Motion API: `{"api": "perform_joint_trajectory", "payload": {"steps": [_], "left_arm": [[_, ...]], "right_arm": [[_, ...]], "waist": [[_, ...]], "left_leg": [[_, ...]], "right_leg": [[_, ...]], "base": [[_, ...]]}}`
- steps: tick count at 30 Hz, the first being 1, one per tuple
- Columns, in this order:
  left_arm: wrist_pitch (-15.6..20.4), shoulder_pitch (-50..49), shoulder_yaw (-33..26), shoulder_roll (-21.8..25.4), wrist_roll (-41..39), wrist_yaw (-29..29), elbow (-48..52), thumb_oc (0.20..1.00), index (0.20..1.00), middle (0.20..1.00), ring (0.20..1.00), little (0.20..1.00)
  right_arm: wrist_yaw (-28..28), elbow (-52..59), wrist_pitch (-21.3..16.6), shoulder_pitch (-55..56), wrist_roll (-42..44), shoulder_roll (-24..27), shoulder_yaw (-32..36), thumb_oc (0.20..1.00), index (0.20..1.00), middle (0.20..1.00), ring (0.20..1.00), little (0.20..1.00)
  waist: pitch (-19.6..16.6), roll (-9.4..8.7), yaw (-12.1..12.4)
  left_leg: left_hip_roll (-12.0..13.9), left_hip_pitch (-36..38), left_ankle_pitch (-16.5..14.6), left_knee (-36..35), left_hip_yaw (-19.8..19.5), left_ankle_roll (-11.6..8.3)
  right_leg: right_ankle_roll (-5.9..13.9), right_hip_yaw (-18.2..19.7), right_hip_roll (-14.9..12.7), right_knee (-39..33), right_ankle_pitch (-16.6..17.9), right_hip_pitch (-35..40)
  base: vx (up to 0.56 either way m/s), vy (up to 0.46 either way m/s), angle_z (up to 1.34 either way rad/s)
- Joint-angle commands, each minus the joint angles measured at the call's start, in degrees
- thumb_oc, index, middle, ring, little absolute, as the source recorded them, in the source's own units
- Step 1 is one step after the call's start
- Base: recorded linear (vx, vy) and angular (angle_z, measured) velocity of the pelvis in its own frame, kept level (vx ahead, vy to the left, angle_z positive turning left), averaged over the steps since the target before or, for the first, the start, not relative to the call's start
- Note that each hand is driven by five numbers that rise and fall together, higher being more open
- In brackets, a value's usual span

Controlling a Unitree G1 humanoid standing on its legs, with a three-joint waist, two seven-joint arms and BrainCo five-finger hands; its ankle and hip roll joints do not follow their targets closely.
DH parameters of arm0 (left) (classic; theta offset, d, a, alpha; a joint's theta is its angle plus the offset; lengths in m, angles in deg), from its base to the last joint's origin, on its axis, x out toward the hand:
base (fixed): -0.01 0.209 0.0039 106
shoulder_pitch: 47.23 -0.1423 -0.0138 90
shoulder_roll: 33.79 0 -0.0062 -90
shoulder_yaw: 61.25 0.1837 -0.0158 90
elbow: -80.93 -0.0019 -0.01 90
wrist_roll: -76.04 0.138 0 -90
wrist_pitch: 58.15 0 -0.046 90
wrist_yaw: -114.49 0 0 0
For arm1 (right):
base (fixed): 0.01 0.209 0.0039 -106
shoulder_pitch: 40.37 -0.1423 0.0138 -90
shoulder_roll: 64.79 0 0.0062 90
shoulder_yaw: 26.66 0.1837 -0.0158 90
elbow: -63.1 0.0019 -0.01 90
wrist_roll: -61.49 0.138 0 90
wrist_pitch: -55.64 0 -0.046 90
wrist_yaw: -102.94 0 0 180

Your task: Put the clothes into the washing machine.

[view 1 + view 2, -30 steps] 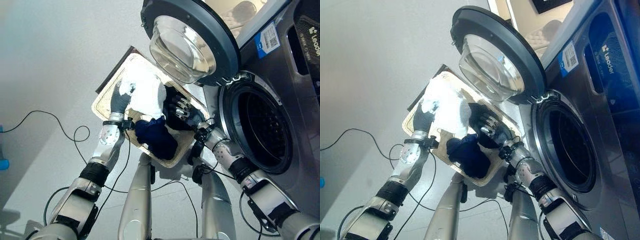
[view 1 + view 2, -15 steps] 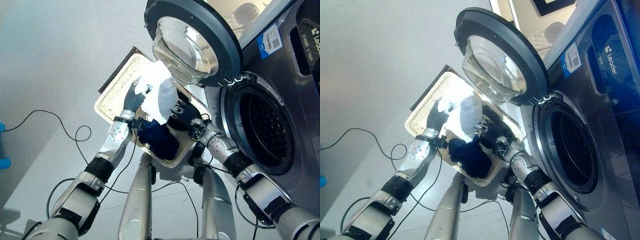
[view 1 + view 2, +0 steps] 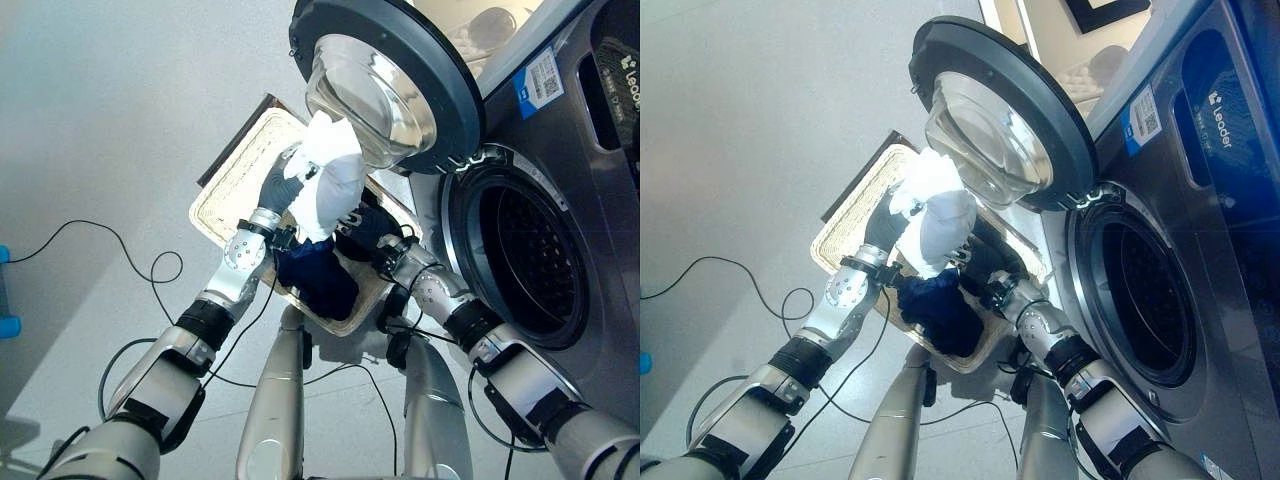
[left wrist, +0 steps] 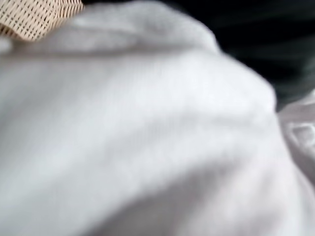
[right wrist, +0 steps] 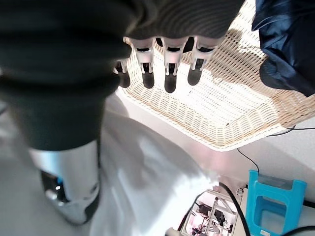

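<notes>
the left hand pinches a white garment above the basket; right hand spread. the cloth could snag the door.

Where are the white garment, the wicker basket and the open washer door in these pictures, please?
white garment (image 3: 328, 185), left eye view, middle of the bunched cloth.
wicker basket (image 3: 228, 195), left eye view, bare woven floor near its far rim.
washer door (image 3: 990, 140), right eye view, glass bowl at its centre.
</notes>
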Motion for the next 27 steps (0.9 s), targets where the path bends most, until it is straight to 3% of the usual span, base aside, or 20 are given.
{"api": "perform_joint_trajectory", "payload": {"steps": [1,11,21,27], "left_arm": [[3.17,4.16,2.58,-5.41,-0.73,-5.41,3.27,0.2,0.2,0.2,0.2,0.2],[0.45,3.34,3.59,-6.04,-0.89,-5.76,2.72,0.2,0.2,0.2,0.2,0.2],[-0.29,2.19,4.04,-6.86,-0.82,-6.12,0.81,0.2,0.2,0.2,0.2,0.2],[-2.02,2.35,4.96,-7.12,-0.53,-9.52,-0.4,0.2,0.2,0.2,0.2,0.2]], "right_arm": [[0.95,0.68,-1.53,-4.67,4.67,-2.59,0.43,1.0,1.0,1.0,1.0,1.0],[-0.34,2.38,-6.62,-4.92,7.89,-3.02,2.18,1.0,1.0,1.0,1.0,1.0],[-5.35,6.15,-8.61,-5.03,13.31,-4.14,3.49,1.0,1.0,1.0,1.0,1.0],[-7.06,7.26,-10.01,-5.3,15.13,-4.34,4.13,1.0,1.0,1.0,1.0,1.0]], "waist": [[-1.41,4.51,-0.66],[-1.41,4.66,-0.81],[-1.41,4.6,-0.96],[-1.41,4.56,-1.19]], "left_leg": [[-5.09,-1.42,-2.4,0.84,1.18,1.79],[-5.08,-1.75,-2.43,0.83,1.29,1.72],[-4.98,-1.74,-2.34,0.61,1.54,1.78],[-4.8,-1.94,-2.4,0.9,1.87,1.75]], "right_leg": [[5.67,-1.82,0.47,-0.42,1.34,0.27],[5.76,-2.01,0.45,-0.42,1.36,-0.13],[5.97,-2.0,0.56,-0.59,1.46,-0.24],[6.17,-2.03,0.42,-0.14,1.45,-0.54]], "base": [[0.0,0.0,0.0],[0.0,0.0,0.0],[0.0,0.0,0.0],[0.0,0.0,0.0]]}}
